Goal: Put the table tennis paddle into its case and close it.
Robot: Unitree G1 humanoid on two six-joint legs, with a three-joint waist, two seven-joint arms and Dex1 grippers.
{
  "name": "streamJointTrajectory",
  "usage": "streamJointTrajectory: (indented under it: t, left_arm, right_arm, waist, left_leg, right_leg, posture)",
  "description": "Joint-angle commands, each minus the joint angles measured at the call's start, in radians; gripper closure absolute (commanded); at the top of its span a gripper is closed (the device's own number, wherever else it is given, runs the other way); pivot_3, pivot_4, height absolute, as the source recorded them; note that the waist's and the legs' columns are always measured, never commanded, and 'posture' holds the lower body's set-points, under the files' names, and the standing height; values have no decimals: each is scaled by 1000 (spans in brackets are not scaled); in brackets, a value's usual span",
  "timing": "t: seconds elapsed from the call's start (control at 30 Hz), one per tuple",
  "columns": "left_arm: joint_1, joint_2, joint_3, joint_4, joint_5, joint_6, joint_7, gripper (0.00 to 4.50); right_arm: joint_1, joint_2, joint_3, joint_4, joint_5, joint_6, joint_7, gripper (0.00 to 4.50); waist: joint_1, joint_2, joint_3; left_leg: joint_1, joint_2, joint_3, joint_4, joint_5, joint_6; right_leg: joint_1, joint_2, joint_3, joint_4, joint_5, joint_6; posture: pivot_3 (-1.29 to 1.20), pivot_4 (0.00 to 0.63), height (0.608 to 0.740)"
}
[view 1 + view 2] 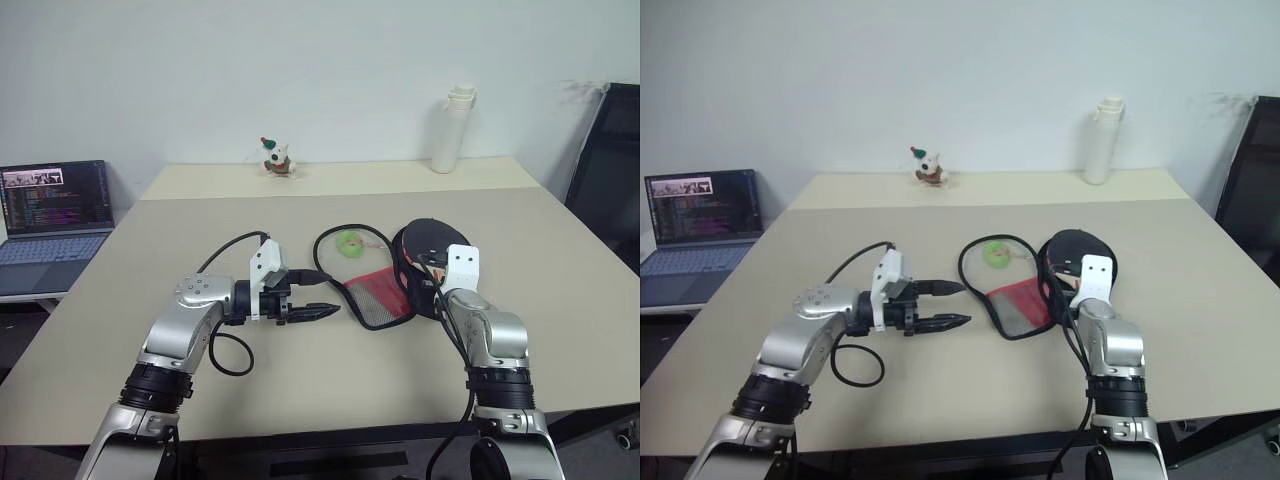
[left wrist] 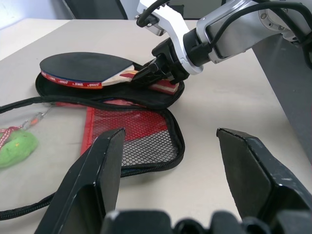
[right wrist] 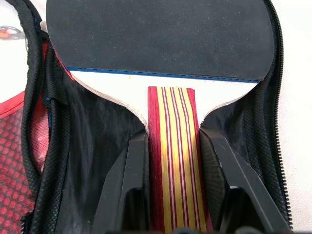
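Note:
The case [image 1: 380, 297] lies unzipped on the table, its red mesh flap [image 2: 131, 136] folded out toward my left arm. Over its black lined half sits the table tennis paddle [image 3: 161, 34], black face up. Whether the paddle's head rests on the lining I cannot tell. My right gripper [image 3: 173, 141] is shut on the paddle's striped red-and-tan handle [image 2: 163, 87]. My left gripper [image 1: 325, 293] hovers open just left of the mesh flap, pointing toward it, with nothing between its fingers. A green zipper tag [image 1: 350, 243] on a cord lies inside the flap's black rim.
A laptop [image 1: 55, 215] stands open on a side table at the far left. At the back of the table are a small toy figure [image 1: 278, 158] and a white bottle [image 1: 452, 130]. A black chair [image 1: 610, 180] stands at the right edge.

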Motion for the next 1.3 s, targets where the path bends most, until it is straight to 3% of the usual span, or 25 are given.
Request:
streamJointTrajectory:
  t: [0.03,0.3,0.33,0.57,0.67,0.93,1.3]
  left_arm:
    - [-4,8,14,-36,0,-21,7,1223]
    - [-1,8,24,-18,8,-23,28,1223]
    - [0,8,30,-10,11,-24,38,1223]
    - [-20,35,41,167,111,-82,142,1223]
    - [-41,32,37,255,137,-113,156,1752]
    - [-172,-22,-8,560,245,-216,213,4455]
    - [-395,-237,-3,988,329,-361,333,4455]
  right_arm:
    - [-5,1,-15,-35,-3,-49,-12,2745]
    - [-3,-15,19,-100,2,-20,23,183]
    - [2,-25,32,-141,18,0,54,38]
    - [90,-274,136,-455,179,95,413,38]
    - [132,-363,94,-521,316,136,576,0]
    - [156,-510,13,-601,493,192,729,0]
    - [181,-542,35,-619,484,148,696,0]
  waist:
    - [0,0,0]
    - [0,0,0]
    - [0,0,0]
    - [3,0,0]
    - [4,-1,0]
    - [7,-1,0]
    - [10,-4,1]
  left_leg:
    - [0,0,0,0,0,0]
    - [0,0,0,0,0,0]
    - [0,0,0,0,0,0]
    - [0,0,-1,0,0,0]
    - [0,0,-1,0,0,0]
    - [0,-1,0,1,0,0]
    - [0,-2,1,1,0,0]
  right_leg:
    - [0,0,0,0,0,0]
    - [0,0,0,0,0,0]
    - [0,0,0,1,0,0]
    - [0,0,-1,0,-2,3]
    - [0,0,-1,0,-2,3]
    - [2,0,-3,-1,-2,3]
    - [4,-1,-4,-2,-2,4]
  posture:
    - [0,150,740]
    - [0,150,740]
    - [0,150,740]
    - [0,150,740]
    - [0,150,740]
    - [0,150,740]
    - [0,150,740]
